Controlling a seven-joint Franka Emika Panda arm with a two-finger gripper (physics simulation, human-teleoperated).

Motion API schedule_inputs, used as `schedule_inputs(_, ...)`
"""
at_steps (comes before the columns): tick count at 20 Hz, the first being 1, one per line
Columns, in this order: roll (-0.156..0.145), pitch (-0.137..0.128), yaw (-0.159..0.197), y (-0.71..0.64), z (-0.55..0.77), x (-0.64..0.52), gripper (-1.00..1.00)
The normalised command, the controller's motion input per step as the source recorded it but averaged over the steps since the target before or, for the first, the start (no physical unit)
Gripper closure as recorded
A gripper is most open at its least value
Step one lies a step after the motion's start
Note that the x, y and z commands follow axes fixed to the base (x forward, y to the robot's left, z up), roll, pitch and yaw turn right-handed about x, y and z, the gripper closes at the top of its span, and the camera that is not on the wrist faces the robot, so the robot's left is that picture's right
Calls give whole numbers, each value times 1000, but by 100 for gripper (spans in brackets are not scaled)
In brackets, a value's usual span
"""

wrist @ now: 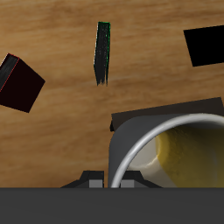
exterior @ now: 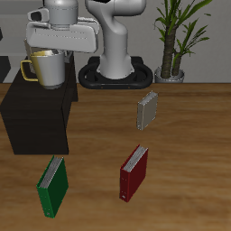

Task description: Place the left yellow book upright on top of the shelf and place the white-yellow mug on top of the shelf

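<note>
My gripper [exterior: 51, 52] is shut on the rim of the white-yellow mug [exterior: 50, 70], which hangs upright at or just above the top of the black shelf [exterior: 36, 117], handle pointing away from the robot base. In the wrist view the gripper [wrist: 112, 180] sits at the mug's rim [wrist: 144, 144], its yellow inside showing, over the shelf top [wrist: 122, 122]. The left yellow book does not show; I cannot tell whether it stands behind the mug and gripper. A greyer, speckled book [exterior: 147, 110] stands upright on the table.
A green book [exterior: 52, 185] and a dark red book [exterior: 133, 171] stand nearer the table's front edge; both show in the wrist view [wrist: 102, 52] [wrist: 19, 83]. A black block [wrist: 206, 44] lies beyond. A potted plant [exterior: 173, 41] stands at the back.
</note>
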Motion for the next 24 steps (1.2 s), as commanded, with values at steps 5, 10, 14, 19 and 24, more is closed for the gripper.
schedule_inputs(5,-12,27,-33,-281,-137,78,100)
schedule_inputs(10,-31,10,-17,-363,-132,24,100)
schedule_inputs(14,-31,20,-14,-200,-172,-30,100)
schedule_inputs(19,-94,65,-56,-189,-329,26,100)
schedule_inputs(24,-2,20,-4,33,-127,1,-100)
